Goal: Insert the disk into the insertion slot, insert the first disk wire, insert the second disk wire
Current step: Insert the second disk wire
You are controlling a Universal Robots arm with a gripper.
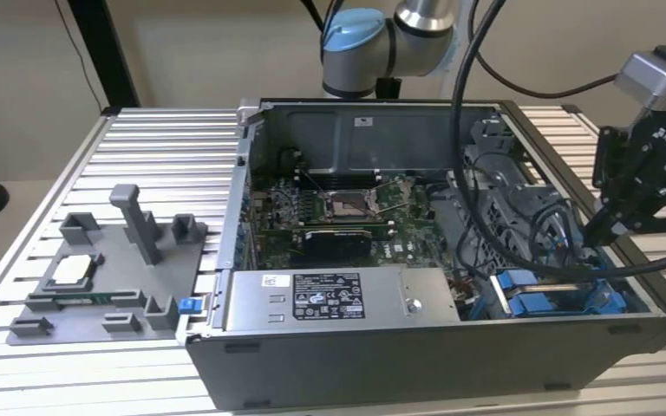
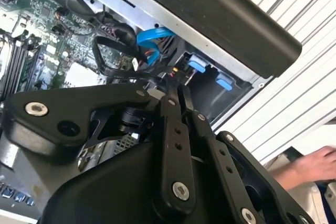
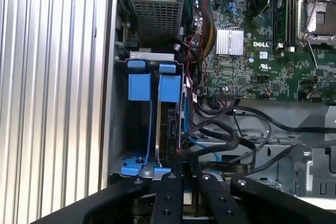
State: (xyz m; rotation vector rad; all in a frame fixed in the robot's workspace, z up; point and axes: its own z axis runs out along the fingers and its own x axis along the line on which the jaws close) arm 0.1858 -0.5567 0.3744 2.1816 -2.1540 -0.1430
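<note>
The open computer case [image 1: 426,347] has the insertion slot [image 1: 547,299] at the near corner on the exterior view's right, a grey bay with blue rails [image 3: 139,85]. Between those rails the disk [image 3: 171,124] stands on edge in its blue carrier, with its dark connector end facing my gripper. My gripper [image 1: 602,232] hangs just above that corner. In both wrist views its fingers [image 3: 176,182] are pressed together, and the end of a black disk wire [image 3: 215,137] meets their tips [image 2: 177,88] right by the disk's connector.
The grey labelled power-supply box [image 1: 322,299] lies beside the slot. Black cable bundles [image 1: 530,234] and a blue flat cable [image 2: 152,40] crowd the space over the bay. The motherboard [image 1: 345,208] fills the case floor. A grey fixture [image 1: 101,269] stands at the left. A hand [image 2: 310,166] rests outside the case.
</note>
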